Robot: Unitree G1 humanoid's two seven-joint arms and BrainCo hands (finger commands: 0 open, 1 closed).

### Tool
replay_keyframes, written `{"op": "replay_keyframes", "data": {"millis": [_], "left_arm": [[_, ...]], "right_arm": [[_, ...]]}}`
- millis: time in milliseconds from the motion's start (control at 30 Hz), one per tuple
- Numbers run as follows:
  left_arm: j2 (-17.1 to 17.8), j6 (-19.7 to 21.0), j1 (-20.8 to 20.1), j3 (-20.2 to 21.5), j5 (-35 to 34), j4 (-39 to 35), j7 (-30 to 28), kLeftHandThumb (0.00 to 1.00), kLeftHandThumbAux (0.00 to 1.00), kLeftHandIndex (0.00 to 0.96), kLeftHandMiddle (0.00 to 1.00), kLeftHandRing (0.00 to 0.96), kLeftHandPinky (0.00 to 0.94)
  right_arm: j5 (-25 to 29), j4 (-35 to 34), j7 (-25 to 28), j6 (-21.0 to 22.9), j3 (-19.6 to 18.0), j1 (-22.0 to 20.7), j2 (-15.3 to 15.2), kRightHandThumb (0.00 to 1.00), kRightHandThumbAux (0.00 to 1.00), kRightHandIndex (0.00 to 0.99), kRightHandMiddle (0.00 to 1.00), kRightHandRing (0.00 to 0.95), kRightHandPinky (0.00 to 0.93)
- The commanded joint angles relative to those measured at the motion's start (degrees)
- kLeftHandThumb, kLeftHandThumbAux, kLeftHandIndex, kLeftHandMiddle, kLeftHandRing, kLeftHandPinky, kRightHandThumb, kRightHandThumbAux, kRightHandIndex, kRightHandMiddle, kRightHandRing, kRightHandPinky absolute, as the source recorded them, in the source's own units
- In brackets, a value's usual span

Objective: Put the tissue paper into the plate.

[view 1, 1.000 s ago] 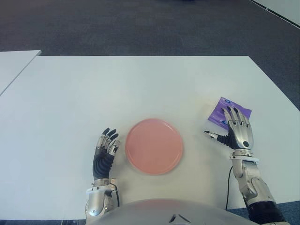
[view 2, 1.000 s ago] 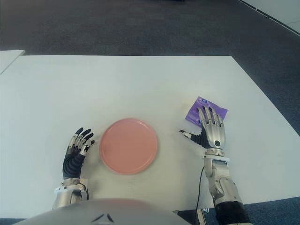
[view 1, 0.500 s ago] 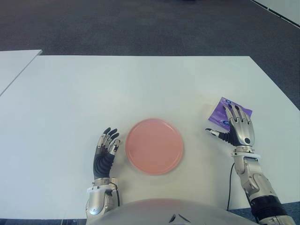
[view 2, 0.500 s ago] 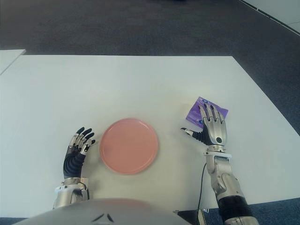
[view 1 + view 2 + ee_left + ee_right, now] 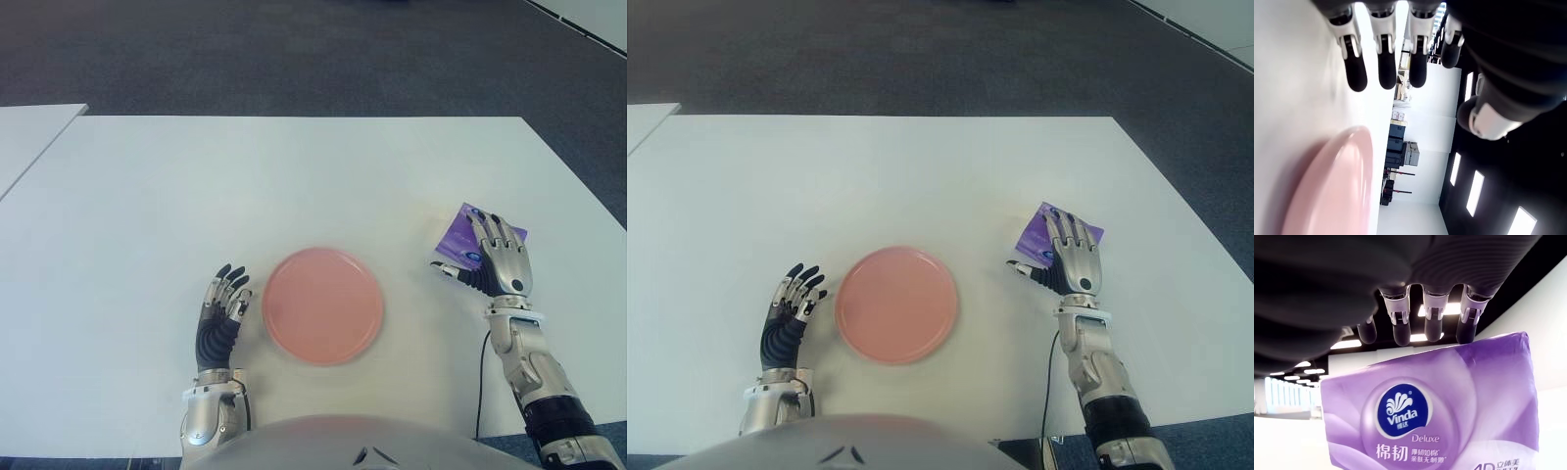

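A purple tissue pack (image 5: 452, 236) lies flat on the white table (image 5: 245, 186), right of the pink plate (image 5: 321, 305). My right hand (image 5: 490, 257) hovers over the pack's near half with fingers stretched and thumb out to the left; it is open and holds nothing. In the right wrist view the pack (image 5: 1425, 406) fills the frame under the straight fingertips (image 5: 1400, 335). My left hand (image 5: 223, 302) shows open just left of the plate, apart from its rim. The plate (image 5: 1337, 191) holds nothing.
The table's right edge runs well to the right of the tissue pack. A second white table (image 5: 29, 132) stands at the far left across a narrow gap. Dark carpet (image 5: 294, 49) lies beyond the far edge.
My right hand has slid forward over the tissue pack and covers more of it. The left hand and the plate have stayed put.
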Motion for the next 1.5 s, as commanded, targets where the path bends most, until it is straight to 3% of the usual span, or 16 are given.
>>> {"op": "replay_keyframes", "data": {"millis": [33, 1067, 1500], "left_arm": [[-0.43, 5.93, 2.36, 0.97, -0.82, 8.27, -0.17, 0.263, 0.647, 0.134, 0.202, 0.217, 0.269], [-0.35, 4.39, 2.16, 2.15, -1.29, 9.09, -1.58, 0.272, 0.653, 0.139, 0.203, 0.211, 0.248], [0.13, 4.34, 2.44, 2.44, -0.14, 8.68, -0.92, 0.246, 0.641, 0.145, 0.204, 0.213, 0.254]], "right_arm": [[0.79, 2.25, -0.29, -0.76, 0.96, -1.95, -1.02, 0.316, 0.370, 0.000, 0.000, 0.000, 0.000], [3.23, 8.43, 3.18, -0.64, 3.91, -9.71, -3.34, 0.322, 0.420, 0.000, 0.000, 0.000, 0.000], [3.77, 15.54, 1.85, -2.40, 6.28, -14.47, -3.43, 0.329, 0.437, 0.000, 0.000, 0.000, 0.000]]}}
